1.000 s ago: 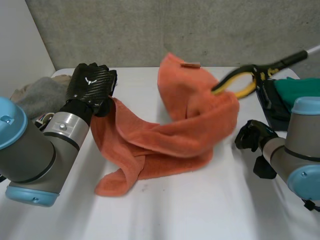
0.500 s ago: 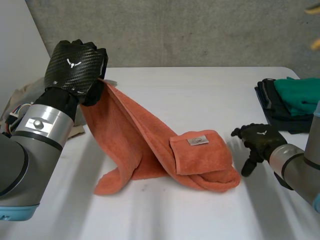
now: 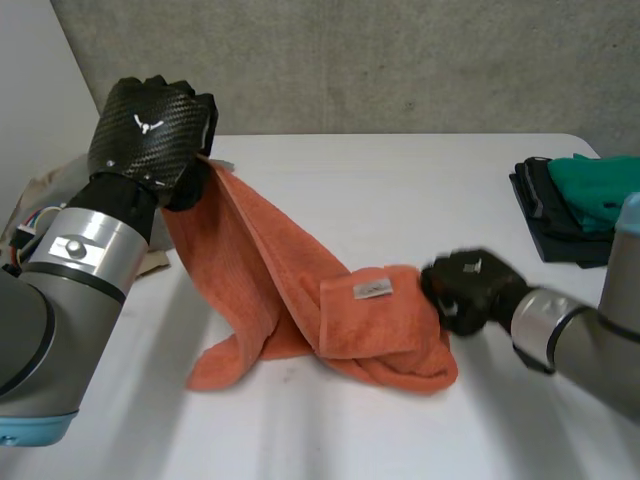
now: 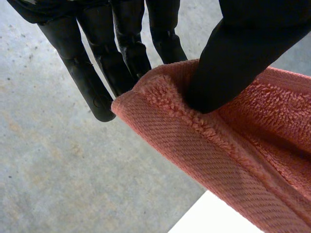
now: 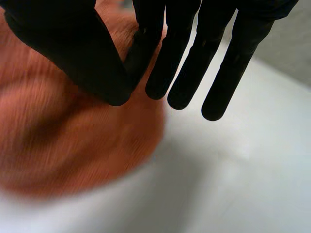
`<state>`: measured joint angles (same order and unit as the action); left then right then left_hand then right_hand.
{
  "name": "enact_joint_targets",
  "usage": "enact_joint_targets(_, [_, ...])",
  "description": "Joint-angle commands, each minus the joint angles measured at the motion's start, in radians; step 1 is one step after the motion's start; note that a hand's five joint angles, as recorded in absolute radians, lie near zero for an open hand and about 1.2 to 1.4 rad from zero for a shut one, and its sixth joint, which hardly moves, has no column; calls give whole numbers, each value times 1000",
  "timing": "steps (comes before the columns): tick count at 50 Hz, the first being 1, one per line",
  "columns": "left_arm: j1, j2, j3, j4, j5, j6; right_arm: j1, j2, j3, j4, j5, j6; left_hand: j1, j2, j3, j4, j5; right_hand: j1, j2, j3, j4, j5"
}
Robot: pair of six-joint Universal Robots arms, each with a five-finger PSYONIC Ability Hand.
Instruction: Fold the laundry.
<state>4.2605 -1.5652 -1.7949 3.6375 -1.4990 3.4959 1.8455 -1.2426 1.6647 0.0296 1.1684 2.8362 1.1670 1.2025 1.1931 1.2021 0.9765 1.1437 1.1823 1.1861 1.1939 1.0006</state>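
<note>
An orange towel hangs from my left hand, which is raised over the table's left side; the rest lies in a folded heap on the white table with a small label on top. In the left wrist view the thumb pinches the towel's hemmed edge against the fingers. My right hand rests against the heap's right end. In its wrist view the thumb is closed against straight fingers, with the towel just beyond them; no cloth shows between them.
A stack of folded dark and green clothes sits at the table's right edge. A pale bundle of laundry lies at the far left behind my left arm. Bare table lies in front and behind the towel.
A grabber tool that held the towel's far end has let it drop and gone. My left hand rose with its corner. My right hand moved left to the heap, nudging it left.
</note>
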Motion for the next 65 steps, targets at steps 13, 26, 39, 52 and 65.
enact_joint_targets(13, [15, 116, 5, -89, 6, -61, -114, -65, -230, 137, 117, 410, 229, 194, 203, 194, 245, -516, -555, -559, -567, -548])
enact_joint_targets(26, [16, 85, -1, -91, 8, -89, 43, 2, -40, 182, 91, -201, 229, 194, 203, 194, 245, -742, -780, -784, -792, -773])
enact_joint_targets(39, [18, 85, -17, -94, 8, -90, 155, 37, -127, -6, 97, -20, 229, 194, 203, 194, 245, 251, 213, 209, 201, 220])
enact_joint_targets(52, [18, 102, -66, -94, 9, -87, 136, 385, -632, -25, 417, 197, 229, 194, 203, 194, 245, 253, 214, 210, 202, 221])
enact_joint_targets(65, [10, 102, -72, -94, 9, -89, 63, 552, -858, 116, 613, 137, 229, 194, 203, 194, 245, -969, -1008, -1012, -1019, -1001])
